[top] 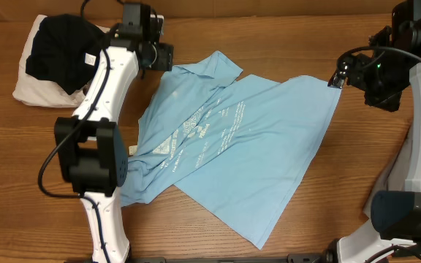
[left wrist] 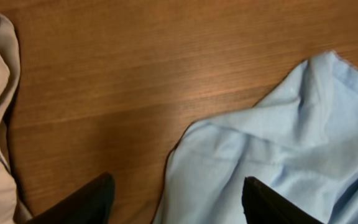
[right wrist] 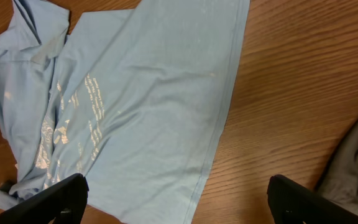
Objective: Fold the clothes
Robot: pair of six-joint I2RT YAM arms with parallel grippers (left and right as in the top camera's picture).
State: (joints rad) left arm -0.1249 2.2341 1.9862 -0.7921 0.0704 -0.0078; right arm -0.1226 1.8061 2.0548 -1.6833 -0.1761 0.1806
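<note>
- Though rumpled, lies mid-desk: T-shirt (top: 232,146), long axis seemingly near-left to far-right.
- Nearest to left end effector (top: 156,55), far corner of cloth just to its right.
- Held open, gripping nothing; arm stretched far forward.
- Right end effector (top: 340,77) wide open, empty, beside the far-right corner.
</note>
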